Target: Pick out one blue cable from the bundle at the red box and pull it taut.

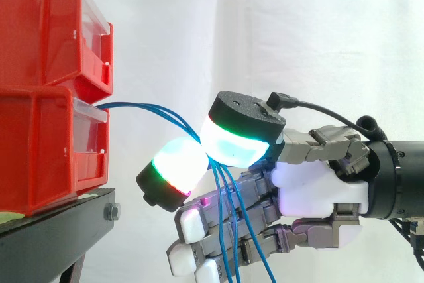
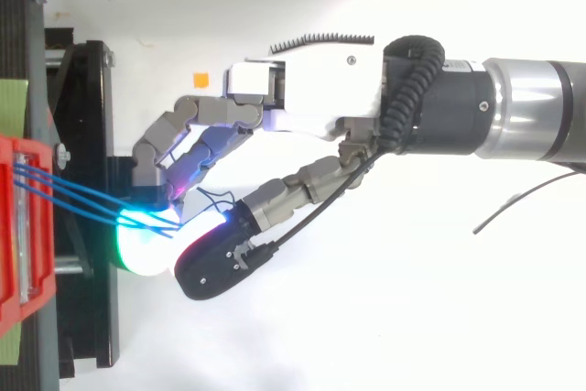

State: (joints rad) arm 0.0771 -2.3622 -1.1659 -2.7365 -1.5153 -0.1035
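Beside the lower red bin [image 1: 46, 150], which sits under the upper red bin [image 1: 46, 31] on the black stand [image 1: 53, 230], my hand [image 1: 318, 187] is positioned level with the gap from which the blue cables [image 1: 149, 107] emerge. This height keeps the cable run short and lets a straight pull act directly along it. Two glowing pads [image 1: 173, 167] are pressed together on the cables just clear of the bin front, so the hand is clamped on the bundle in a pinch. In the top view several blue strands [image 2: 82, 194] converge on that pinch point; I cannot tell whether one strand or more is trapped between the pads. The task requires one, so I judge that separation is not confirmed. From the bin the cables rise slightly, arc over and descend into the pinch, which indicates slack and not tension. Below the pinch the free lengths hang down across my remaining fingers [image 1: 192, 225], which are curled underneath and appear to hold nothing. The hand points at the bins so that withdrawing away from them would take up the slack; I judge the pull as not yet completed.
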